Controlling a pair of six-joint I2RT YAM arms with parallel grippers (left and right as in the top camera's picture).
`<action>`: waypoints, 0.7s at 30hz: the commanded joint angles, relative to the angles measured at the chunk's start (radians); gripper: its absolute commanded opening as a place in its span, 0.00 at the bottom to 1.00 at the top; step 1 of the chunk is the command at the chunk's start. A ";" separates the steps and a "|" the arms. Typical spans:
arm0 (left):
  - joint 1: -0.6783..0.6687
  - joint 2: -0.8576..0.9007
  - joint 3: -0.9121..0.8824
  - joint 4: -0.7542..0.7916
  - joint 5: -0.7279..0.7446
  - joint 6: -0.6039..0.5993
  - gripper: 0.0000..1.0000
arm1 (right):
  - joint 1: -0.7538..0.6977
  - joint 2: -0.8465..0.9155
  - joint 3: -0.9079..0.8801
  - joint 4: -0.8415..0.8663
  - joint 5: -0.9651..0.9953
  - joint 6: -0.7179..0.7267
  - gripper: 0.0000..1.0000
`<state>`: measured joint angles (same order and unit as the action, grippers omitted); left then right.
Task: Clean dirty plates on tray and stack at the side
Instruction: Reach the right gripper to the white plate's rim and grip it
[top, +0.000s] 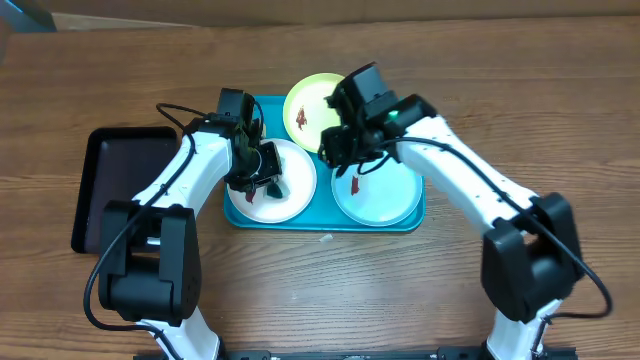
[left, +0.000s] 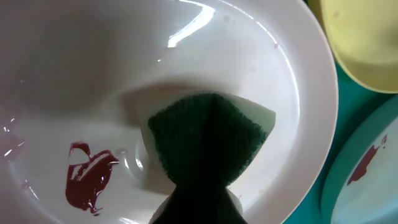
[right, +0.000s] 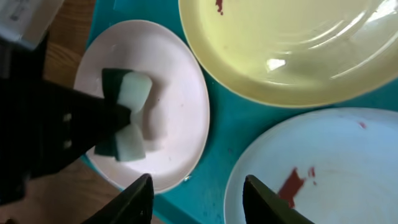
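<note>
The teal-blue tray (top: 325, 222) holds three plates. The white plate (top: 290, 195) lies at its left, with a dark red smear (left: 87, 177) inside. My left gripper (top: 262, 180) is shut on a green and white sponge (left: 205, 140) that presses on this plate. At the tray's far edge is the yellow-green plate (top: 312, 100), which has a small red smear. The light teal plate (top: 385, 200) at the right carries a red streak (right: 289, 183). My right gripper (right: 202, 202) hangs open over the bare tray floor (right: 217, 149) between the white and teal plates, holding nothing.
A black tray (top: 120, 185) lies on the wooden table left of the teal tray. A tiny white scrap (top: 325, 238) sits on the table just in front of the teal tray. Both arms reach in from the near edge.
</note>
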<state>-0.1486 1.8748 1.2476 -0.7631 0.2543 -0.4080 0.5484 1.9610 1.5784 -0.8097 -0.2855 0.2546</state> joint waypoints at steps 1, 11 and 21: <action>0.004 0.005 -0.003 -0.008 0.017 0.031 0.04 | 0.035 0.056 0.023 0.044 0.061 0.011 0.48; 0.004 0.005 -0.003 -0.010 0.017 0.031 0.04 | 0.071 0.138 0.018 0.152 0.132 0.012 0.44; 0.004 0.005 -0.003 0.002 0.017 0.031 0.04 | 0.077 0.207 0.011 0.167 0.146 0.010 0.40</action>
<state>-0.1486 1.8748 1.2476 -0.7650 0.2546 -0.4080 0.6189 2.1311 1.5784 -0.6514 -0.1520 0.2611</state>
